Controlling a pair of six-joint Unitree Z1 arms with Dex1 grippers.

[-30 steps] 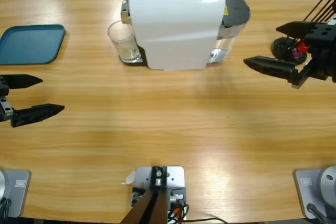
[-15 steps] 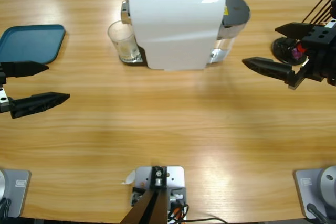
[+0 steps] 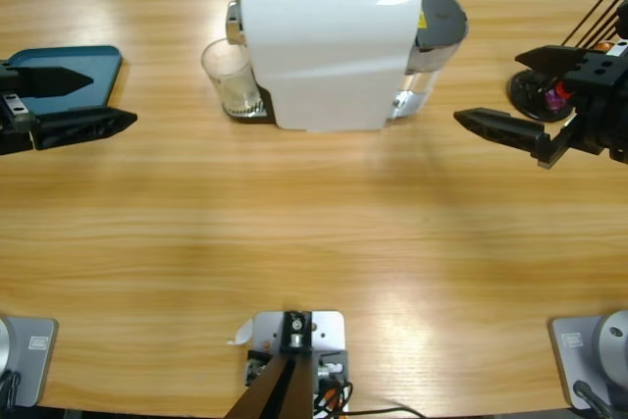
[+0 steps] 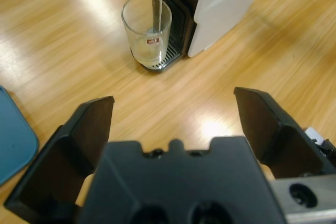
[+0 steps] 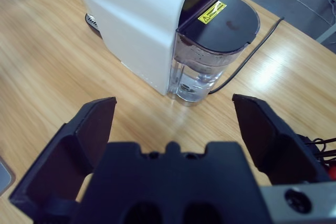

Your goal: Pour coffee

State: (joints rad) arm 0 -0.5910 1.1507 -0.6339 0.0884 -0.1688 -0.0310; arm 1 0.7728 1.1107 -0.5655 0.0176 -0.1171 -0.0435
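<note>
Left wrist view shows my left gripper [image 4: 173,124] with its jaws wide apart and nothing between them. It points at the glass [image 4: 147,32], which sits on the drip grate under the spout of the white coffee machine [image 3: 329,46]. A thin stream runs into the glass, and the coffee [image 4: 148,56] is only a little at the bottom. My right gripper [image 5: 176,124] is wide too and empty, near the water tank [image 5: 202,74]. I think filling is underway and picking up is left.
</note>
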